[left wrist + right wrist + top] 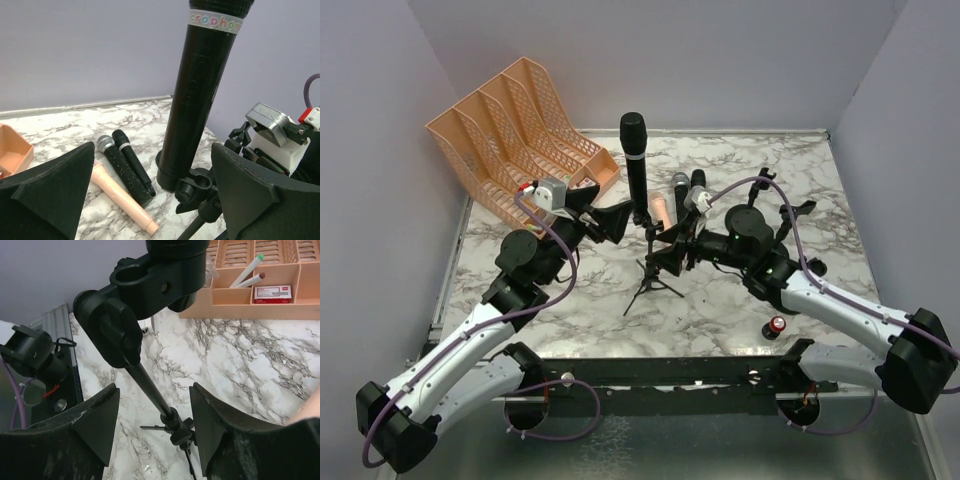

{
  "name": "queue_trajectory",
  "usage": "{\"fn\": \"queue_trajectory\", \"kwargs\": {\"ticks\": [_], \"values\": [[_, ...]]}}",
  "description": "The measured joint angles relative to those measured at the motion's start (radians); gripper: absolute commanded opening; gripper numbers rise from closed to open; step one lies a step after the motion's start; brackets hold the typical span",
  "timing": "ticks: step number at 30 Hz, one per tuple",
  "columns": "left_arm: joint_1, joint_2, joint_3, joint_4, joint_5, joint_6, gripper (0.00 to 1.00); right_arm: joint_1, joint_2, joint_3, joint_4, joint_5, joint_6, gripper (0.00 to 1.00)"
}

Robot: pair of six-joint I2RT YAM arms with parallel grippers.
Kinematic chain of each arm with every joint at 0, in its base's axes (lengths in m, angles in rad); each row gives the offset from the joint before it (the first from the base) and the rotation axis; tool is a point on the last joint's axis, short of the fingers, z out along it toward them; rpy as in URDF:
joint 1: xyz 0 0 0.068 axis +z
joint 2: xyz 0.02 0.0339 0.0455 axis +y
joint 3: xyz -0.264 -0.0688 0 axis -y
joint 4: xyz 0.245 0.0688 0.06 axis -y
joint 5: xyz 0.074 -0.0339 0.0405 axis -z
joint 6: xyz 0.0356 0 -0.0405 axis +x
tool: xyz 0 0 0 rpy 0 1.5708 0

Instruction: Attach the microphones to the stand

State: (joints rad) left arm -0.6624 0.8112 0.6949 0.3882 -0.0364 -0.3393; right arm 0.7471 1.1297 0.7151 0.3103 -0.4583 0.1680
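A black microphone stands upright in the clip of a small tripod stand. In the left wrist view this microphone sits in the clip. My left gripper is open just left of the microphone and clip, and its wrist view shows it holding nothing. My right gripper is open with the stand's pole between its fingers, apart from both. A peach-pink microphone, a silver-headed one and a black one lie side by side on the marble behind the stand.
A peach file organiser stands at the back left. A desk organiser with pens shows in the right wrist view. A small red-topped battery lies near the front right. Black clamp parts sit at the right.
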Motion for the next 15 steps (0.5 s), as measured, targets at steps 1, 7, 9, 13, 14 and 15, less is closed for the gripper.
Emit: {"fn": "queue_trajectory", "kwargs": {"ticks": [1, 7, 9, 13, 14, 15], "values": [[0.000, -0.014, -0.005, -0.016, -0.012, 0.002, 0.96, 0.006, 0.016, 0.005, 0.011, -0.002, -0.008, 0.61], [0.000, -0.074, -0.019, -0.129, -0.072, 0.019, 0.96, 0.031, 0.093, 0.013, 0.051, -0.003, -0.053, 0.47], [0.000, -0.100, -0.023, -0.171, -0.091, 0.031, 0.95, 0.042, 0.108, 0.013, 0.071, 0.000, -0.071, 0.37], [0.000, -0.162, -0.031, -0.266, -0.132, 0.049, 0.90, 0.074, 0.137, 0.013, 0.120, 0.025, -0.116, 0.16], [0.000, -0.174, -0.032, -0.290, -0.143, 0.050, 0.89, 0.083, 0.147, 0.013, 0.134, 0.037, -0.129, 0.11], [0.000, -0.183, -0.034, -0.316, -0.157, 0.050, 0.89, 0.091, 0.159, 0.014, 0.148, 0.050, -0.146, 0.07]]}}
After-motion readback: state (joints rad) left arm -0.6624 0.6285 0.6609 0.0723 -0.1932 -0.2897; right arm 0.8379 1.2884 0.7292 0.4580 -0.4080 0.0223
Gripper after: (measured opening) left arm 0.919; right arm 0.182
